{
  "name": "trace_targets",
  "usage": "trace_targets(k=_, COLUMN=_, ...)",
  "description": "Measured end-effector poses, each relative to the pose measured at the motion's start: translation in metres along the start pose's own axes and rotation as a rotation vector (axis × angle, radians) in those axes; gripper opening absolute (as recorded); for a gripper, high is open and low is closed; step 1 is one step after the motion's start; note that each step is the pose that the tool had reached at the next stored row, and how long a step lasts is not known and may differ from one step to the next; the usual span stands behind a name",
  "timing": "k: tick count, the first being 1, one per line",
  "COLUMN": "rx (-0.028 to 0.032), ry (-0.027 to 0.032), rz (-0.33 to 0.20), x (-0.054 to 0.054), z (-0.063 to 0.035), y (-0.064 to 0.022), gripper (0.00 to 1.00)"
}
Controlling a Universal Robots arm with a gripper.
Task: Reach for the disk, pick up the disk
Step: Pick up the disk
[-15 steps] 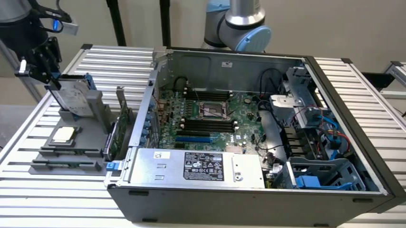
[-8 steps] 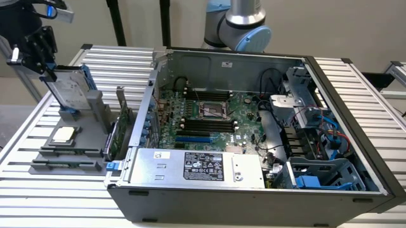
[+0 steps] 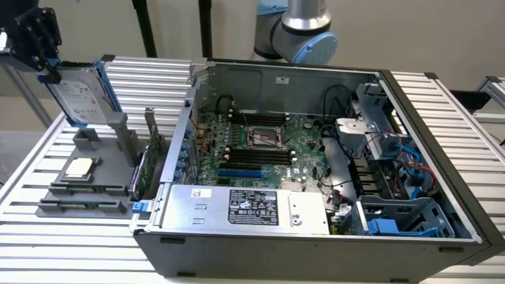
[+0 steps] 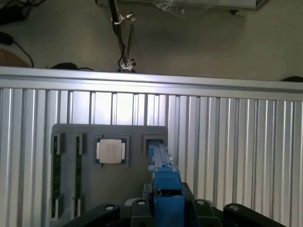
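The disk (image 3: pixel 80 94) is a silver-grey drive with a white label and blue rails. It hangs tilted at the exterior view's far left, over the grey fixture (image 3: pixel 94 177). My black gripper (image 3: pixel 53 72) is shut on its upper end. The wrist view shows the disk (image 4: pixel 162 172) edge-on as a blue rail running out from my gripper (image 4: pixel 165 201). Its far end sits over the fixture's slot (image 4: pixel 152 141); I cannot tell whether it touches.
A square silver CPU chip (image 3: pixel 80 167) (image 4: pixel 111 151) lies in the fixture, with memory sticks (image 3: pixel 83 205) beside it. An open computer case (image 3: pixel 316 148) holds a silver box with a black label (image 3: pixel 252 207). The slatted table's edge (image 4: pixel 151 80) drops to a floor with cables.
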State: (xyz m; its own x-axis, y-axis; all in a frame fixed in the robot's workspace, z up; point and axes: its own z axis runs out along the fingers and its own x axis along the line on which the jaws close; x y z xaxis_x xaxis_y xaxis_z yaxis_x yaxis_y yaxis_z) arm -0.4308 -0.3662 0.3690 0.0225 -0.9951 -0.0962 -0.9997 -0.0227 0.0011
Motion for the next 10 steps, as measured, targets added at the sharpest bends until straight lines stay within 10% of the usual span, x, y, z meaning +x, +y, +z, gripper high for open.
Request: trace_targets(k=10, rx=-0.0004, ry=-0.0001, rz=0.0, x=-0.004, z=-0.0455, y=-0.0276, gripper=0.33)
